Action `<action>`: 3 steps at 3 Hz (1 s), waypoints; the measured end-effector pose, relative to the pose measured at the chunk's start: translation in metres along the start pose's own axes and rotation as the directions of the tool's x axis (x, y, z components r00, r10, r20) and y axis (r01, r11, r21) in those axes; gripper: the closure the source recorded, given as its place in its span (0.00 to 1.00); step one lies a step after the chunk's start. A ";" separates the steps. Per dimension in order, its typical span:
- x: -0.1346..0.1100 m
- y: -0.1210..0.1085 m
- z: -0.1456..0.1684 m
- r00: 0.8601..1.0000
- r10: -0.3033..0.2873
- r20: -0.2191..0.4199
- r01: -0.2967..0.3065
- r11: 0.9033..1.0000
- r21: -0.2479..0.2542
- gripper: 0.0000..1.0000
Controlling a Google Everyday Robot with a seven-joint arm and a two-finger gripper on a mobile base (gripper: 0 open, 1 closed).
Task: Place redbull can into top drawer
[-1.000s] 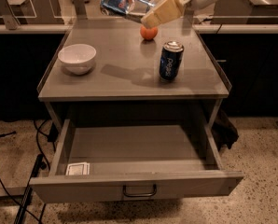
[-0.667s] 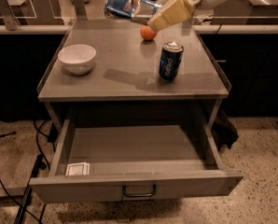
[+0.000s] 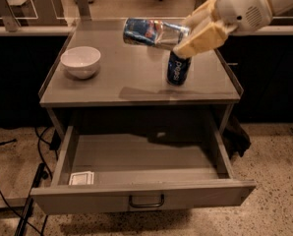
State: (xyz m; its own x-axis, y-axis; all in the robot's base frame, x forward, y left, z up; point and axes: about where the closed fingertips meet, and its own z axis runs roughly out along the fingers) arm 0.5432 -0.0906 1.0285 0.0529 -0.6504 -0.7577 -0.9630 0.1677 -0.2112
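My gripper (image 3: pixel 191 32) comes in from the upper right and is shut on the redbull can (image 3: pixel 151 33), a slim blue-and-silver can held sideways in the air above the tabletop, its free end pointing left. The top drawer (image 3: pixel 144 168) is pulled out wide below the table, with a curved pull handle (image 3: pixel 146 201) on its front panel. A small white card (image 3: pixel 81 178) lies in its front left corner. The can hangs above the table's front part, behind the drawer opening.
A dark-blue Pepsi can (image 3: pixel 178 68) stands upright on the grey table (image 3: pixel 112 82), just below my gripper. A white bowl (image 3: pixel 80 61) sits at the table's left. Cables lie on the speckled floor at left; a dark bag (image 3: pixel 237 136) hangs by the table's right.
My gripper has carried the redbull can forward, toward the table's front and over the Pepsi can. The orange fruit seen earlier on the table no longer shows.
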 end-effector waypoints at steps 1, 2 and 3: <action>0.040 0.029 0.021 1.000 0.005 -0.015 -0.005 0.999 -0.045 1.00; 0.077 0.052 0.051 0.999 0.013 -0.033 -0.017 0.995 -0.103 1.00; 0.110 0.069 0.091 0.999 0.006 -0.042 -0.013 0.986 -0.164 1.00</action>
State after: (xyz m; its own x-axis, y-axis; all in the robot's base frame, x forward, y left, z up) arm 0.5069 -0.0834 0.8744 0.0359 -0.6798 -0.7325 -0.9939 0.0520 -0.0969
